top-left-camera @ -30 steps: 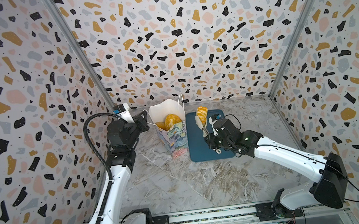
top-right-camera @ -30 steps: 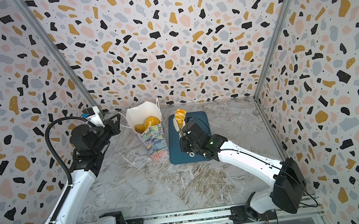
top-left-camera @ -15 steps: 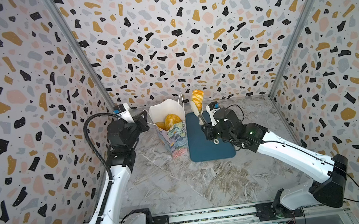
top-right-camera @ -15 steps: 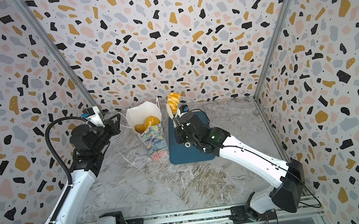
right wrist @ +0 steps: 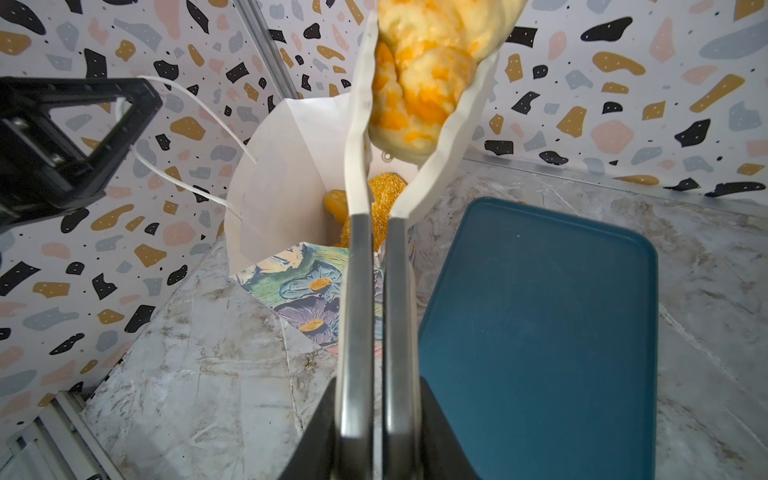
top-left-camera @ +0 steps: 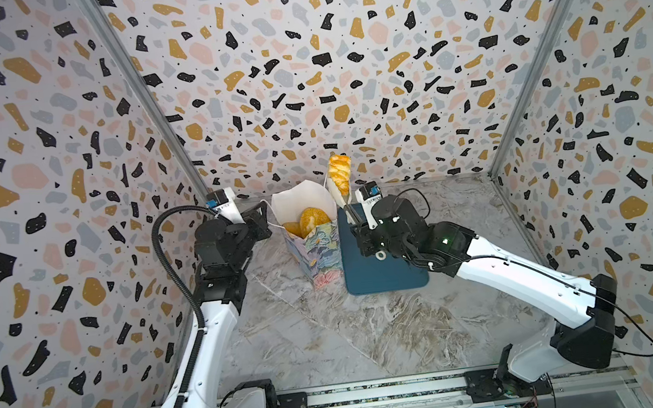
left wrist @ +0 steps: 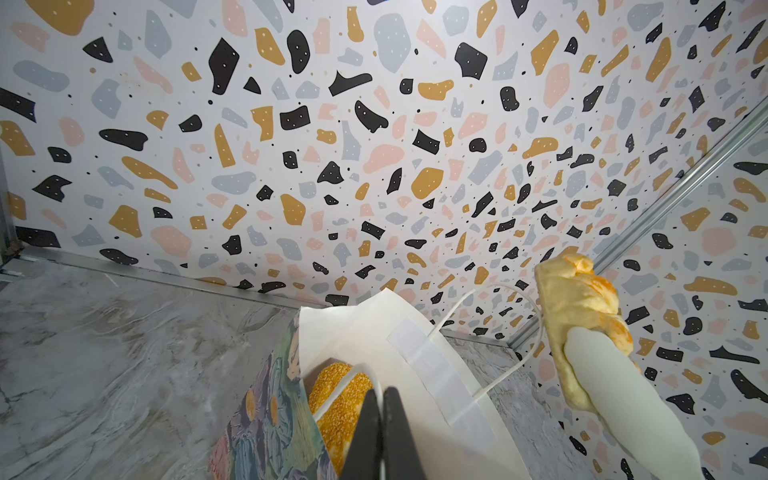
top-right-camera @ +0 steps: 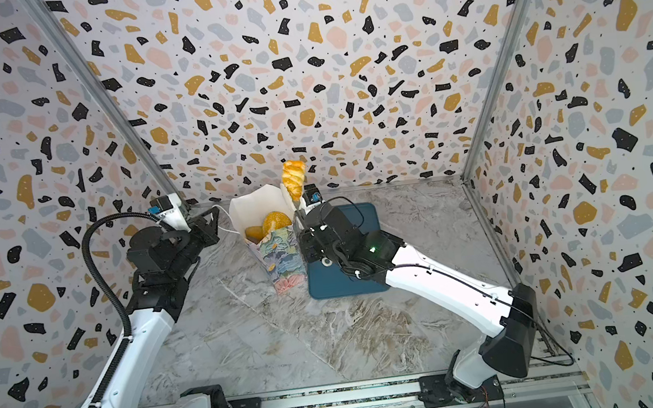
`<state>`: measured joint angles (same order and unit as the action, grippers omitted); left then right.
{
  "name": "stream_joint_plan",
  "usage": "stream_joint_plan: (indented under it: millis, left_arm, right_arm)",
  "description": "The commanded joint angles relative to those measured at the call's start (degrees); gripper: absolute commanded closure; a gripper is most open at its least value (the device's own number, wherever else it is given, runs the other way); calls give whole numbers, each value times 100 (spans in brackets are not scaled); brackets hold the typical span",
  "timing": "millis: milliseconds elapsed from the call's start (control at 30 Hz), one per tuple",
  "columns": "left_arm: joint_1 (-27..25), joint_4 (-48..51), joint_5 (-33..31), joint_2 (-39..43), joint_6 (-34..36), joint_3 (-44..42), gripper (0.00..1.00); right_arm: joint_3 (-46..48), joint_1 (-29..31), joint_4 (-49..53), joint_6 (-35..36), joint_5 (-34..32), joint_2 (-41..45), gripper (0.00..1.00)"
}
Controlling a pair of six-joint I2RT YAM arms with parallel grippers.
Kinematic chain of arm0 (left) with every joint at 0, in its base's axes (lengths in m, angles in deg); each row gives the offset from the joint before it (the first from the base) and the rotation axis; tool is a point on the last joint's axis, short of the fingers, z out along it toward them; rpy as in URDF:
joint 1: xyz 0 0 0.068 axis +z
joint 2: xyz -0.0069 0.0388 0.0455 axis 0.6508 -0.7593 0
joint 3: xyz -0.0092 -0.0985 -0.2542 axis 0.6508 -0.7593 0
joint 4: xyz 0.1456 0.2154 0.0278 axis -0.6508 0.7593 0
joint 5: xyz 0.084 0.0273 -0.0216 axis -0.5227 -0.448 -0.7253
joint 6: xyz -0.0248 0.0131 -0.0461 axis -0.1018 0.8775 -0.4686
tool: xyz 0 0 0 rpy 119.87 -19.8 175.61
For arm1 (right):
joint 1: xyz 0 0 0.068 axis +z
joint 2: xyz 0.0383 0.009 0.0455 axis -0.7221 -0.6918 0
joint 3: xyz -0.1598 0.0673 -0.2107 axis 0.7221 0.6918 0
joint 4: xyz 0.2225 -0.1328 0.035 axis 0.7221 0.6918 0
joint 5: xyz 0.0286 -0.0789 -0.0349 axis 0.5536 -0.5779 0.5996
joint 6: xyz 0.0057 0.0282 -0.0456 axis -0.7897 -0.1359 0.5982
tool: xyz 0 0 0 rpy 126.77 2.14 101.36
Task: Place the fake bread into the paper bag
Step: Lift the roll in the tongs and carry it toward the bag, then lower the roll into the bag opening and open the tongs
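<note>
The paper bag (top-left-camera: 313, 252) (top-right-camera: 282, 256) stands open on the table, floral outside and white inside. A seeded loaf (top-left-camera: 312, 220) (left wrist: 340, 399) and another golden bread (right wrist: 334, 201) lie inside it. My left gripper (top-left-camera: 263, 216) (left wrist: 380, 399) is shut on the bag's white cord handle (left wrist: 345, 384) at its left side. My right gripper (top-left-camera: 356, 226) (right wrist: 376, 395) is shut on metal tongs (right wrist: 374, 291). Their white tips pinch a plaited fake bread (top-left-camera: 340, 174) (top-right-camera: 293, 179) (right wrist: 424, 75), held upright in the air by the bag's right rim.
A flat dark-blue tray (top-left-camera: 383, 274) (right wrist: 540, 332) lies right of the bag, under my right arm. Terrazzo-patterned walls close in the back and both sides. The bag's second cord handle (left wrist: 490, 291) loops up near the held bread.
My right arm has lifted the plaited bread off the tray and carried it up and left to the bag's rim. The left arm and the bag have stayed put.
</note>
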<state>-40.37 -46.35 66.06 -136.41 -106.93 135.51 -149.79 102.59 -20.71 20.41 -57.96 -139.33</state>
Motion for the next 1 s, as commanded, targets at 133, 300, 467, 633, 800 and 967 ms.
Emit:
stream_joint_plan:
  millis: [133, 300, 467, 633, 800, 967]
  left_arm:
    - [-23, -325, 29, 142, 71, -10, 100]
    - [-23, -326, 36, 129, 70, -10, 100]
    - [-23, -342, 55, 140, 65, -19, 100]
    - [-23, -334, 55, 129, 80, -10, 100]
    - [-23, -334, 48, 130, 79, -14, 100]
    - [-23, -334, 55, 122, 71, -19, 100]
  right_arm:
    - [-923, 209, 274, 358, -420, -246, 79]
    - [-1547, 373, 783, 476, -631, -700, 79]
    - [-2040, 440, 1132, 458, -531, -1058, 79]
    - [-2606, 480, 1593, 486, -389, -1469, 79]
    - [-2962, 507, 1963, 489, -312, -1775, 79]
    - [-3125, 499, 2158, 481, -219, -1954, 77]
